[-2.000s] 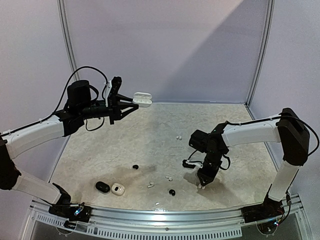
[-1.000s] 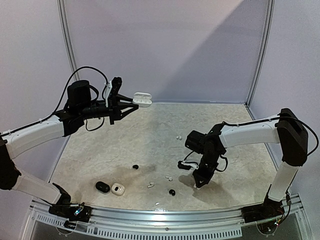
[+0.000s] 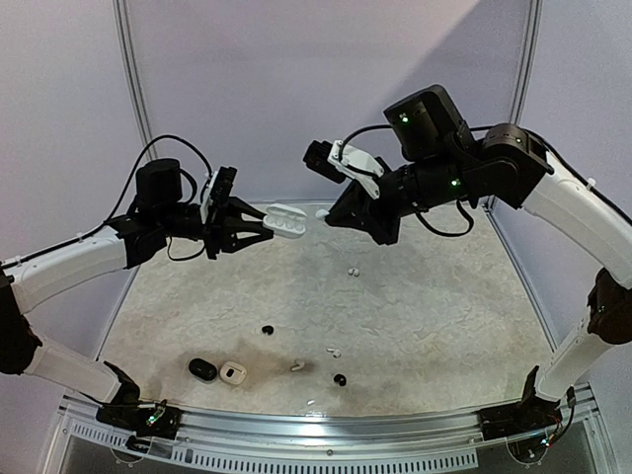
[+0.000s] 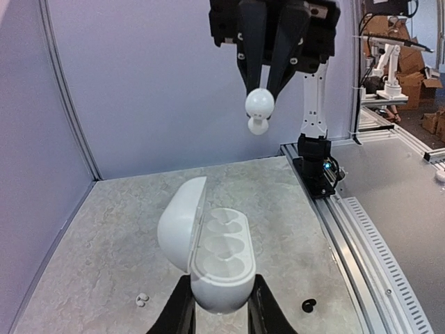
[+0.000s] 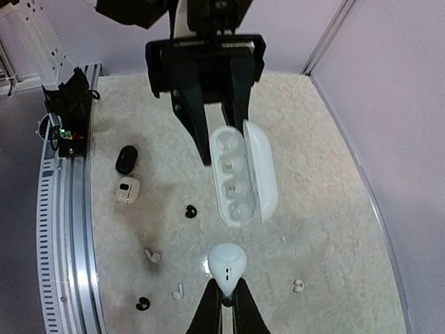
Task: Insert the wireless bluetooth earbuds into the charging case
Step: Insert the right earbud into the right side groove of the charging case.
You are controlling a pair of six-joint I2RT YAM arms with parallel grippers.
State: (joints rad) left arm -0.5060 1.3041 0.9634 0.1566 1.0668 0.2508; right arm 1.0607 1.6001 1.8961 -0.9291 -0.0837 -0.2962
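Note:
My left gripper [image 3: 265, 219] is shut on the open white charging case [image 3: 287, 220], held high above the table with its lid swung back. In the left wrist view the case [image 4: 212, 254] shows empty pockets between my fingers [image 4: 179, 316]. My right gripper [image 3: 331, 214] is shut on a white earbud [image 3: 323, 212], close to the case's open end and at about its height. In the right wrist view the earbud [image 5: 227, 263] sits at my fingertips, just short of the case [image 5: 240, 174]. It also shows in the left wrist view [image 4: 259, 111].
Loose earbuds lie on the table: white ones [image 3: 350, 271] [image 3: 334, 352] [image 3: 296, 365] and black ones [image 3: 267, 329] [image 3: 340, 379]. A black case [image 3: 202, 369] and a small white case [image 3: 233, 373] sit at the near left. A metal rail [image 3: 316, 434] runs along the front edge.
My right arm has risen from the table at the near right, carrying the white earbud up to the held case. My left gripper has shifted the case slightly toward the front edge.

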